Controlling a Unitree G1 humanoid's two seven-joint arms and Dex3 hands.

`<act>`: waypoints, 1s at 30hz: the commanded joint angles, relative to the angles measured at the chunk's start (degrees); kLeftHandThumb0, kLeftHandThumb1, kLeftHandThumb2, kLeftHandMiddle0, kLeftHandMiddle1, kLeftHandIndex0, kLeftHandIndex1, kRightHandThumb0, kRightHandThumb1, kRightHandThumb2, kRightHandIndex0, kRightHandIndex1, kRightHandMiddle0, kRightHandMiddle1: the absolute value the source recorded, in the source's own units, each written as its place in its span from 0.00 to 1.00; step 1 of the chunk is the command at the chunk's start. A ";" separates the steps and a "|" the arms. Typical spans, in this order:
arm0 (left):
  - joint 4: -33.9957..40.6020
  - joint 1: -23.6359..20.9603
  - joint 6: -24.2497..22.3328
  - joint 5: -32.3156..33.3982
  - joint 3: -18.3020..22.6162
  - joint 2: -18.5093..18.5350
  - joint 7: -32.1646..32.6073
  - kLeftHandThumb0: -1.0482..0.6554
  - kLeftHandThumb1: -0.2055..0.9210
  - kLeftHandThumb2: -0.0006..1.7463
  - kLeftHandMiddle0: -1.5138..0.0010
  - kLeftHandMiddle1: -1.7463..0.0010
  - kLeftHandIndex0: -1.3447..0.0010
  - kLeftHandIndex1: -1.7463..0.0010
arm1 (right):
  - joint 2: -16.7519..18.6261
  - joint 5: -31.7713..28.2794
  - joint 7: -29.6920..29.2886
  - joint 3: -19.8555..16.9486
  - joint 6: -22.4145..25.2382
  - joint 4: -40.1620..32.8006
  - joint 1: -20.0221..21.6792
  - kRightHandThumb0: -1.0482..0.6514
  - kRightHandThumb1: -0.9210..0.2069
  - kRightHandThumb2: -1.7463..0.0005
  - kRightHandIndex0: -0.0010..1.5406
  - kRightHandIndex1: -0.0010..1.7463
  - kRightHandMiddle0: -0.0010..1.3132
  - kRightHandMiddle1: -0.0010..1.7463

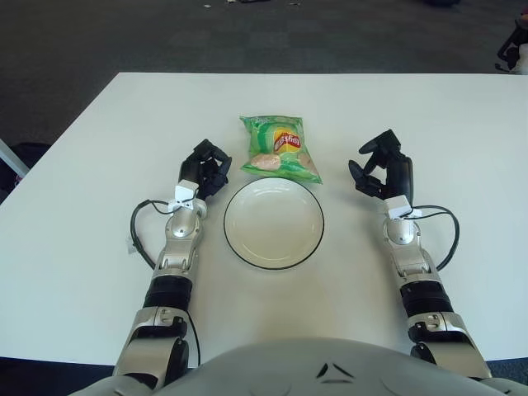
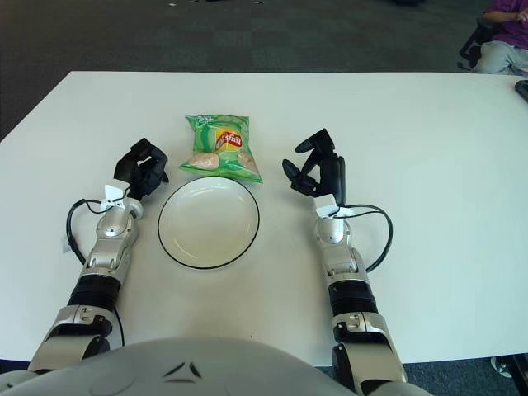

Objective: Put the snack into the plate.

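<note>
Table (image 1: 99, 165): white, dark carpet behind.
Plate (image 1: 239, 247): white with dark rim, empty, between the two hands.
Snack (image 1: 279, 148): green chip bag, flat on table, touching plate's far rim, not in plate.
Left hand (image 1: 206, 169): left of plate, fingers (image 1: 216, 157) curled in, holding nothing.
Right hand (image 1: 381, 169): right of plate, raised, fingers (image 1: 371, 147) loosely spread, holding nothing.
Cables (image 1: 136, 231): looped beside each wrist.

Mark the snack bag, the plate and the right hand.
snack bag (image 1: 280, 148), left eye view, middle of the bag.
plate (image 1: 234, 246), left eye view, left rim.
right hand (image 1: 381, 169), left eye view, middle of the hand.
</note>
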State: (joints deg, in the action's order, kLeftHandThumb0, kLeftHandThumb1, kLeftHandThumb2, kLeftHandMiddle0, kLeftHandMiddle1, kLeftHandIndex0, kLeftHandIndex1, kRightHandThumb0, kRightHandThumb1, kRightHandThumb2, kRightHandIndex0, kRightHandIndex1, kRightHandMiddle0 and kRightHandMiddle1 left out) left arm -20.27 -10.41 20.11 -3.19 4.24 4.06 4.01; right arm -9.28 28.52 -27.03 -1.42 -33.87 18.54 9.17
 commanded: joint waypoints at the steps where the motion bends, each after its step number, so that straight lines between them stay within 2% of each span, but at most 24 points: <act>1: -0.34 0.53 0.45 -0.48 0.04 0.19 0.55 0.46 1.00 0.17 0.39 0.00 0.47 0.00 | -1.38 5.09 -4.77 1.26 -1.99 0.98 -2.75 0.41 0.00 0.80 0.41 1.00 0.29 0.89; 4: -0.46 0.43 0.44 -0.52 0.05 0.19 0.56 0.46 1.00 0.17 0.39 0.00 0.47 0.00 | -2.70 7.41 -7.79 2.50 -4.33 1.73 -2.06 0.55 0.00 0.80 0.28 0.91 0.27 0.87; 6: -0.48 0.41 0.44 -0.54 0.05 0.19 0.57 0.46 1.00 0.17 0.39 0.00 0.47 0.00 | -3.70 8.80 -9.83 3.32 -6.19 2.85 -1.31 0.58 0.00 0.81 0.27 0.87 0.28 0.85; 7: -0.49 0.41 0.44 -0.55 0.05 0.19 0.57 0.46 1.00 0.17 0.39 0.00 0.47 0.00 | -4.11 9.46 -10.74 3.66 -6.82 3.39 -0.99 0.67 0.00 0.82 0.27 0.87 0.24 0.72; 8: -0.50 0.42 0.44 -0.55 0.06 0.20 0.58 0.46 1.00 0.17 0.39 0.00 0.47 0.00 | -4.91 10.76 -11.84 4.23 -7.39 4.13 -0.48 0.70 0.00 0.82 0.27 0.86 0.23 0.66; 10: -0.50 0.43 0.44 -0.57 0.06 0.20 0.59 0.46 1.00 0.17 0.39 0.00 0.47 0.00 | -6.24 12.91 -13.64 5.24 -8.01 5.35 0.37 0.54 0.01 0.90 0.27 0.53 0.24 0.48; 11: -0.51 0.44 0.44 -0.57 0.06 0.19 0.60 0.46 1.00 0.17 0.39 0.00 0.47 0.00 | -6.75 13.73 -14.39 5.67 -8.14 5.84 0.71 0.50 0.01 0.91 0.27 0.45 0.24 0.45; 12: -0.51 0.43 0.45 -0.58 0.05 0.19 0.61 0.46 1.00 0.17 0.39 0.00 0.47 0.00 | -7.19 14.49 -15.08 6.07 -8.15 6.25 1.02 0.43 0.00 0.93 0.27 0.33 0.24 0.40; 13: -0.52 0.43 0.45 -0.59 0.05 0.18 0.61 0.46 1.00 0.17 0.39 0.00 0.47 0.00 | -7.53 14.98 -15.65 6.41 -8.17 6.59 1.25 0.38 0.00 0.94 0.27 0.24 0.24 0.37; 16: -0.58 0.39 0.45 -0.70 -0.01 0.10 0.73 0.46 1.00 0.17 0.39 0.00 0.47 0.00 | -8.41 15.93 -16.04 7.35 -7.28 6.95 1.67 0.30 0.00 0.97 0.26 0.10 0.22 0.34; 20: -0.64 0.35 0.45 -0.76 -0.06 0.04 0.81 0.46 1.00 0.17 0.39 0.00 0.47 0.00 | -9.17 16.31 -15.46 8.33 -5.97 6.51 1.70 0.27 0.01 0.99 0.23 0.03 0.17 0.30; 23: -0.71 0.29 0.45 -0.81 -0.13 -0.03 0.89 0.46 1.00 0.17 0.39 0.00 0.47 0.00 | -9.83 16.11 -14.25 8.94 -5.01 5.98 1.59 0.26 0.06 1.00 0.17 0.01 0.11 0.19; 30: -1.01 0.15 0.60 -0.84 -0.17 -0.12 0.90 0.46 1.00 0.17 0.39 0.00 0.47 0.00 | -10.86 16.40 -10.78 10.07 -0.62 3.13 0.79 0.23 0.11 1.00 0.06 0.00 0.04 0.07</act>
State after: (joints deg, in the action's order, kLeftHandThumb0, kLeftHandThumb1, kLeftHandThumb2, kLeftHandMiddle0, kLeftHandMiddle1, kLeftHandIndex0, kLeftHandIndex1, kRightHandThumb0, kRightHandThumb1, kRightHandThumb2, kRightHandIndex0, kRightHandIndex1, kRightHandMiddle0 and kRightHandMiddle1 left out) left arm -20.43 -10.43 20.12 -3.48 4.20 4.03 4.19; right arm -19.35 44.26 -39.09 8.12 -36.40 22.91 10.92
